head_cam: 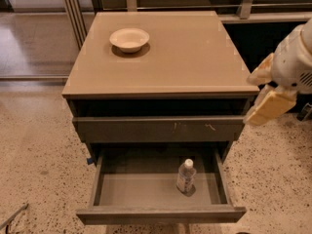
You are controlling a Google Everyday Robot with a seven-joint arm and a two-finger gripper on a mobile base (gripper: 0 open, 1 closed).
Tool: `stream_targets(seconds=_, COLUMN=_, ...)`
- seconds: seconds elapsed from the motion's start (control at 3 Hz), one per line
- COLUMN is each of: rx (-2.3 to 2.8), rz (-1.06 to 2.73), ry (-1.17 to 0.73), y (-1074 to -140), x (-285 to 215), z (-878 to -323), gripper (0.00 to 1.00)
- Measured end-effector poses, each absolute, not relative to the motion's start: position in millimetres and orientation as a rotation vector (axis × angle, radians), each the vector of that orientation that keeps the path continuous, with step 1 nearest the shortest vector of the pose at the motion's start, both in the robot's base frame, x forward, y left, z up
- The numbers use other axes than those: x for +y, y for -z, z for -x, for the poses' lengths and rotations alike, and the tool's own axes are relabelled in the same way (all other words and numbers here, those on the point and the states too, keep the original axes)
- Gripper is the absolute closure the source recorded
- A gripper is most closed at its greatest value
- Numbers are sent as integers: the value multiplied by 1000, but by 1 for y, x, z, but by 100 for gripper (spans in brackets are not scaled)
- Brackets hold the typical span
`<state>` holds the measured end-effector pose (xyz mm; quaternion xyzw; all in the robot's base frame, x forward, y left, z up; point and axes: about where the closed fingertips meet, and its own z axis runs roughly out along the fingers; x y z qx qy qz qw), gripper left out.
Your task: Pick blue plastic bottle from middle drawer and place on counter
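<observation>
The small clear plastic water bottle [186, 176], with a white screw cap and a pale bluish label, stands on the light grey floor of the pulled-out wide, shallow grey-brown drawer [161, 213], right of its middle. The pale two-finger tool [250, 99] hangs beside the right edge of the smooth tan-beige square worktop [195, 57]. It is spread and empty, well apart from the bottle. A round cream bowl [129, 38] sits on the worktop's back left part.
</observation>
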<state>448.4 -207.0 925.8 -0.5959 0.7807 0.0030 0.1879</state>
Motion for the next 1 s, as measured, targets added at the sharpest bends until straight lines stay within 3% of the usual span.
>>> stream_targets(seconds=0.33, rx=2156, rz=1592, ry=-231, y=-848, x=-191, z=-464, gripper=63)
stream_targets(seconds=0.67, rx=2126, rz=1539, ry=-214, y=-847, x=-187, z=-481, gripper=86)
stream_targets(seconds=1.0, rx=2126, rz=1540, ry=-213, y=-847, x=-187, z=-481, gripper=100)
